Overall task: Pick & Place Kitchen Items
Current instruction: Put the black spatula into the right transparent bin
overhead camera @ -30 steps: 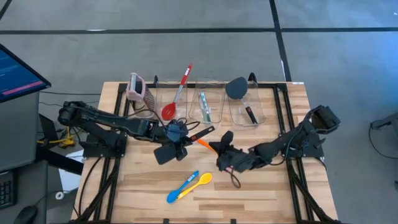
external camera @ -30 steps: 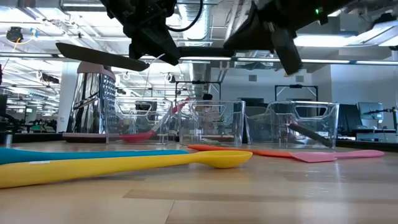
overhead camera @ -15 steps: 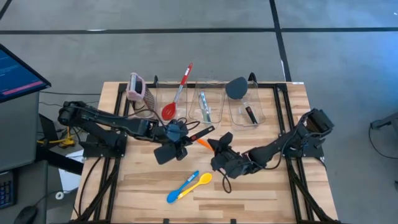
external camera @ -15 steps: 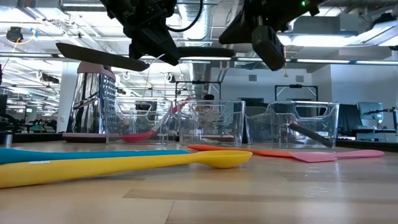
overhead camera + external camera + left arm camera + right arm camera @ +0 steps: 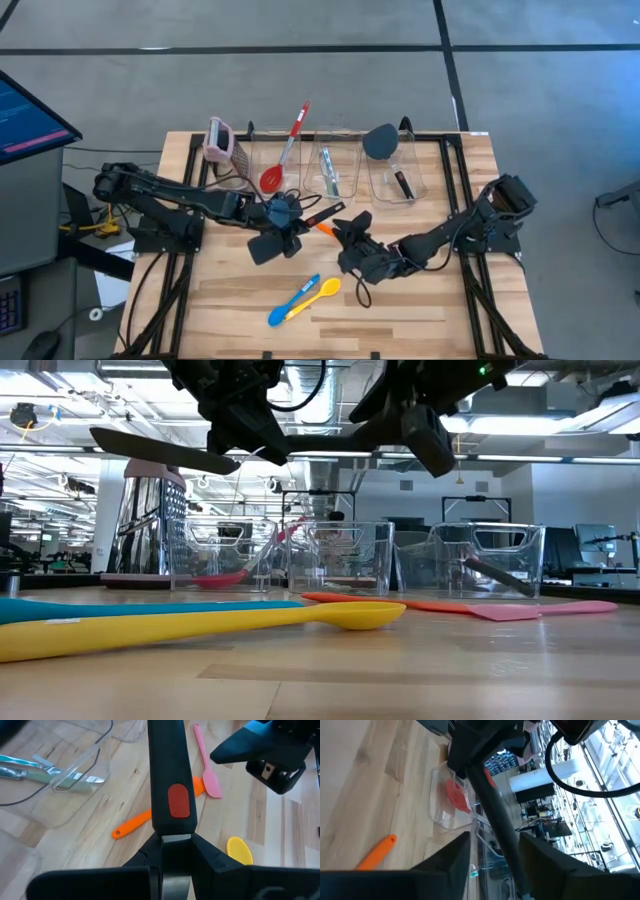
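Observation:
My left gripper is shut on a black spatula and holds it above the table's middle. My right gripper is open beside it. Its fingers stand on either side of the spatula's handle, apart from it. On the table lie an orange spatula, a pink spatula, a yellow spoon and a blue spoon. My left gripper pinches the black spatula's handle between its two fingers. The fingers slant down and lie along the handle. The handle's free end sticks out ahead, and the blade sticks out behind. The spatula is lifted clear, nearly level.
Three clear bins stand along the far edge. They hold a red spoon, a clear-teal tool and a dark spatula. A pink-topped grater stands left of them. The near right of the table is bare wood.
My right gripper has turned a little toward the held black spatula and opened. Its fingers now stand on either side of the handle. The black spatula has stayed where it was.

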Available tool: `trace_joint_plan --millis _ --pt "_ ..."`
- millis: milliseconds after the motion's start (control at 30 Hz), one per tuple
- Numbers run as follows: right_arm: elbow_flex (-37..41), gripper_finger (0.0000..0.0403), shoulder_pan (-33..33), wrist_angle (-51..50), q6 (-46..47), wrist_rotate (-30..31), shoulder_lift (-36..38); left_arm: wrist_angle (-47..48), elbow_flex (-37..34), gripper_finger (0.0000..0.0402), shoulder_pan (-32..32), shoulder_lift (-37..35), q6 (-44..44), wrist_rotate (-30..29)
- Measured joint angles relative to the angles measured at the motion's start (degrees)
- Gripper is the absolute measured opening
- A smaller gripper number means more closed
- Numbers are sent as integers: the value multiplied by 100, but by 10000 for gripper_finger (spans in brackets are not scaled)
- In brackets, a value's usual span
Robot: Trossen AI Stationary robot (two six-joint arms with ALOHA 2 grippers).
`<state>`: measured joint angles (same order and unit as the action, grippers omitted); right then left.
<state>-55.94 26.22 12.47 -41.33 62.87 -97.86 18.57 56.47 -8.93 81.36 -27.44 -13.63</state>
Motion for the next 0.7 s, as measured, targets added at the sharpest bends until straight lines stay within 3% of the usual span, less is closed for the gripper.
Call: trace_joint_plan --millis 267,700 --pt "0 198 -340 6 154 -354 0 -84 1 35 -59 0 -293 -1" --pt "2 157 -503 310 133 -876 4 -213 2 34 -195 6 -459 10"
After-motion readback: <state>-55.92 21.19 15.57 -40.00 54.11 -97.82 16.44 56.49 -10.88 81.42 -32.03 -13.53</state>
